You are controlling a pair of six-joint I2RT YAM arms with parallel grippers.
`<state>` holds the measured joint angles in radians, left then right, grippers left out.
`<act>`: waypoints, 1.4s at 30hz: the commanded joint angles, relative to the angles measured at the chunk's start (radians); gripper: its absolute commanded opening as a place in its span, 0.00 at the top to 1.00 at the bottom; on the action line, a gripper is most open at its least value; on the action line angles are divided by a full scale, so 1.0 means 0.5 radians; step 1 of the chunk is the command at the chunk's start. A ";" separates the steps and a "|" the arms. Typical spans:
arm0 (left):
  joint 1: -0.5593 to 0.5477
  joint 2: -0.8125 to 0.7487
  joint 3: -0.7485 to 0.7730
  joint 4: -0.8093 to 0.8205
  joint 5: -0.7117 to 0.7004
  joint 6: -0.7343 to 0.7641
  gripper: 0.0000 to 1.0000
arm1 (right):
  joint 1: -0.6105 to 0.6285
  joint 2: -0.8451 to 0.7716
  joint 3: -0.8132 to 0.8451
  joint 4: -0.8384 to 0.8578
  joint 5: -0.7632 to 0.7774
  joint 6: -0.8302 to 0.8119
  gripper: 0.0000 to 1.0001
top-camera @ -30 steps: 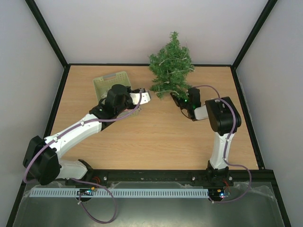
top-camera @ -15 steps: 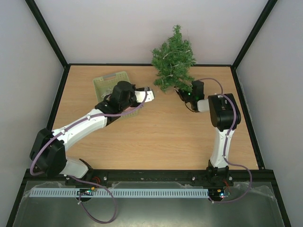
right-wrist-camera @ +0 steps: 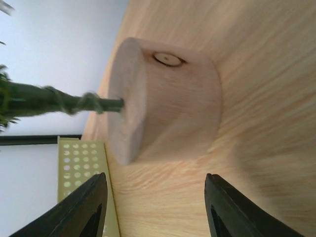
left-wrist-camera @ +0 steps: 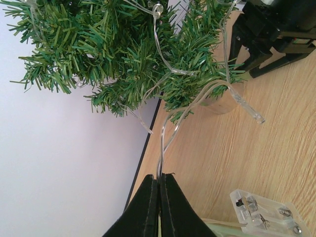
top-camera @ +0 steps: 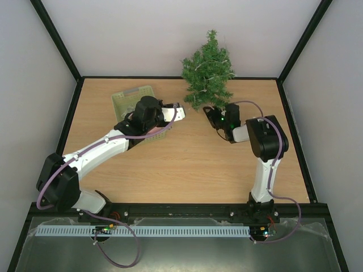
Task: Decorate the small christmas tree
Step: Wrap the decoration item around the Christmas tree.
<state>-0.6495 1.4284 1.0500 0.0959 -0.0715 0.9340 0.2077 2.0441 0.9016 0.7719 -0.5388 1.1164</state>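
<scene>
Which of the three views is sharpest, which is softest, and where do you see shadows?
Top view: even, soft light, sharp throughout, faint shadows under the arms. Left wrist view: tree needles and wire crisp, no glare. Right wrist view: softest; wooden base slightly blurred, a dim shadow on the table beside it, fingers dark.

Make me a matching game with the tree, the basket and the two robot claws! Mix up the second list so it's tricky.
Things:
1. small christmas tree
2. basket
3. left gripper
4. right gripper

Clues:
A. open, facing the wooden base
B. pale green, with holes
C. shut on the clear wire
D. dark green, standing at the far edge of the table

Pairs: 1-D, 2-B, 3-C, 4-A
</scene>
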 commanded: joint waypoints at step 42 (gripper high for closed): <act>-0.066 -0.260 -0.184 -0.013 0.057 -0.015 0.98 | 0.010 0.173 0.307 -0.920 -0.114 -0.840 0.70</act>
<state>-0.6788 1.3525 0.9886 0.0940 -0.0765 0.9173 0.2043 2.1197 1.1275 0.5274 -0.5583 0.8009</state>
